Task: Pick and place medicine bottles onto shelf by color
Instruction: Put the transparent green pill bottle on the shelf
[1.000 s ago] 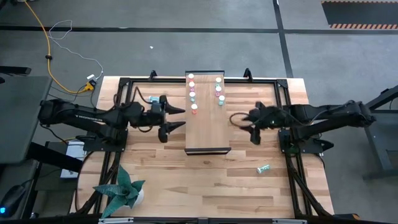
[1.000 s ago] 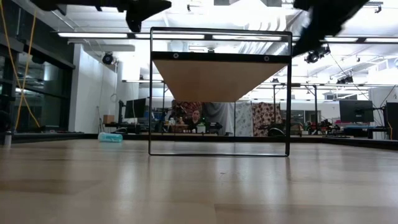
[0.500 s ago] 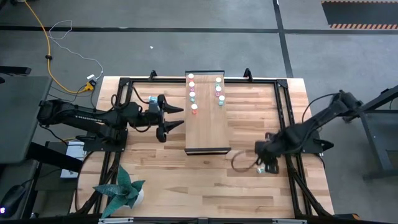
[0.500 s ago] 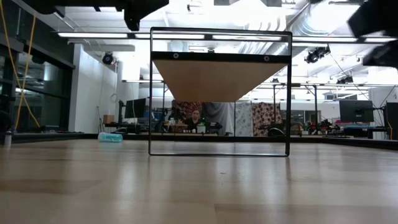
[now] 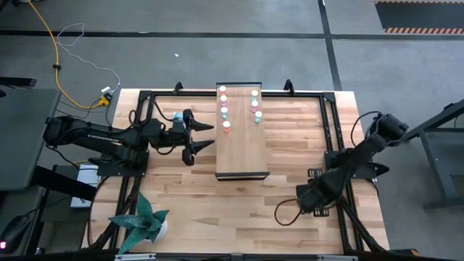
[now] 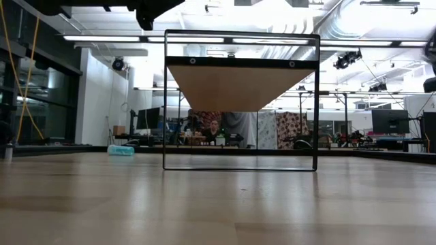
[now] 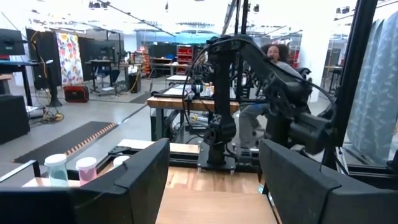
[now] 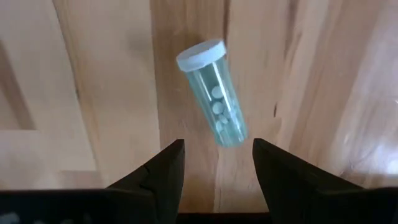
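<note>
Right pincer (image 8: 214,163) open over lying teal bottle (image 8: 214,94).

Overhead looking down, table-level across, two wrist views

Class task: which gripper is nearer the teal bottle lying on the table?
Right. The right gripper hangs directly over the teal bottle; the left gripper waits by the shelf.

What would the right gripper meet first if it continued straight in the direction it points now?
Most likely the teal-green medicine bottle, lying on its side on the wooden table. The right gripper is open, and the bottle's base lies just ahead of the gap, though depth is unclear.
</note>
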`<state>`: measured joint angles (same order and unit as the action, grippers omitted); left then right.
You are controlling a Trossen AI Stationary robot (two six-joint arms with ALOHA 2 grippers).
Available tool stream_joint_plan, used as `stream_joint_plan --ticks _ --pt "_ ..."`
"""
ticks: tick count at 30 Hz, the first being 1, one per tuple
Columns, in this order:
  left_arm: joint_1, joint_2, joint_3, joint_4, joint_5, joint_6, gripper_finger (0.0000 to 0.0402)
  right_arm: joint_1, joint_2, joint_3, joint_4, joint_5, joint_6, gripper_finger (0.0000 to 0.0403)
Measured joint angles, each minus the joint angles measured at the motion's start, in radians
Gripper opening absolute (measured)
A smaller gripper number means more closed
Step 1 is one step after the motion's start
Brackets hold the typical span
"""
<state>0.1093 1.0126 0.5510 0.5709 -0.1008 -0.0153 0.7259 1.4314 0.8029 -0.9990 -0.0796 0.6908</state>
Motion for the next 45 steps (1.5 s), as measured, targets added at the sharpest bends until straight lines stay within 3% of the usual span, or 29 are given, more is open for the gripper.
stream_joint_plan --ticks 12,32,45 --pt "0.000 0.000 0.000 -0.001 0.000 -0.007 0.0239 0.043 0.149 0.000 0.047 0.084 -0.044 0.0181" --pt "0.000 0.001 0.000 -0.005 0.000 -0.007 0.0239 0.043 0.161 0.000 0.087 0.075 -0.014 0.0180" --pt "0.000 0.001 0.000 -0.005 0.000 -0.007 0.0239 0.043 0.160 0.000 0.079 0.072 -0.015 0.0114"
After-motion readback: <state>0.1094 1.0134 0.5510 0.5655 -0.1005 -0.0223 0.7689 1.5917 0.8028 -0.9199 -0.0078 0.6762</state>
